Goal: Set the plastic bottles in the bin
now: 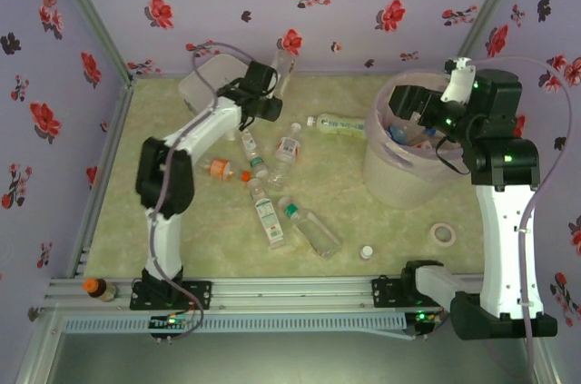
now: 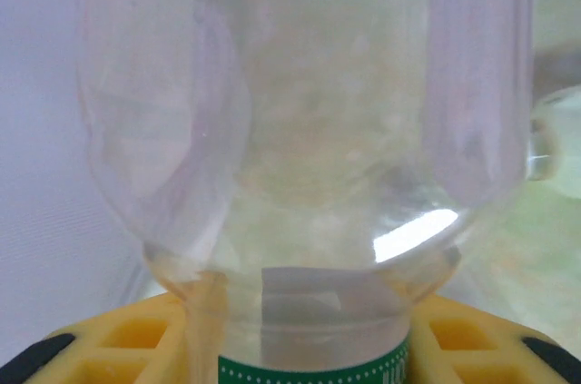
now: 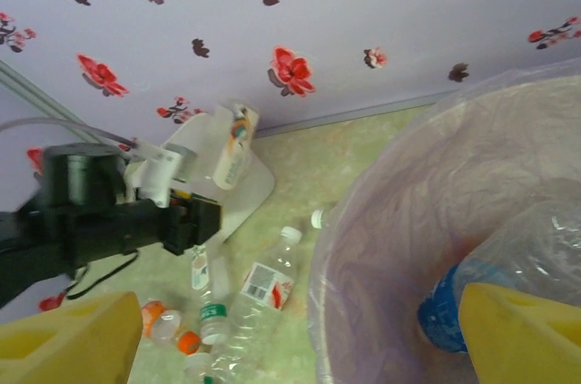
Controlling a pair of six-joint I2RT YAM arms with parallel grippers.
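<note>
**Left hand grips a bottle; right hand hangs open over the bin**

The left hand [image 1: 278,86] is clamped on a small clear plastic bottle with a green-banded label [image 2: 300,175], its yellow fingers [image 2: 136,339] pressing either side of the lower body. It holds the bottle close to the back wall, well to the left of the large round translucent bin lined with a pale pink bag [image 1: 379,175]. Beyond it, farther from the bin, sits a white square lidded box [image 1: 201,84].

The right hand [image 1: 413,107] hangs directly over the bin's mouth, its yellow fingertips [image 3: 64,339] spread wide with nothing between them. Inside the bin a clear bottle with a blue cap [image 3: 445,316] lies against the bag.

More bottles lie on the pale green surface [image 1: 390,225]. A white-capped bottle [image 1: 336,123] lies just left of the bin's rim. An orange-capped bottle [image 1: 218,168] lies farther left, and a green-capped bottle [image 1: 313,228] nearer the front. A small loose white cap [image 1: 366,252] and a tape ring [image 1: 443,234] rest in front of the bin.
</note>
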